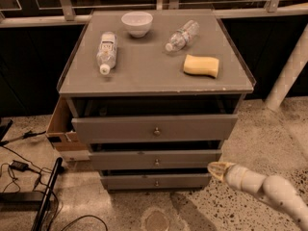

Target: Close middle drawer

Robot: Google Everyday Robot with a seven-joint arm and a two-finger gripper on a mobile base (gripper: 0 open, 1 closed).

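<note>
Your gripper (216, 170) sits low at the near right, by the lower right corner of the middle drawer (125, 159). It is pressed together. The drawer stands partly pulled out, its knob well left of the gripper.
</note>
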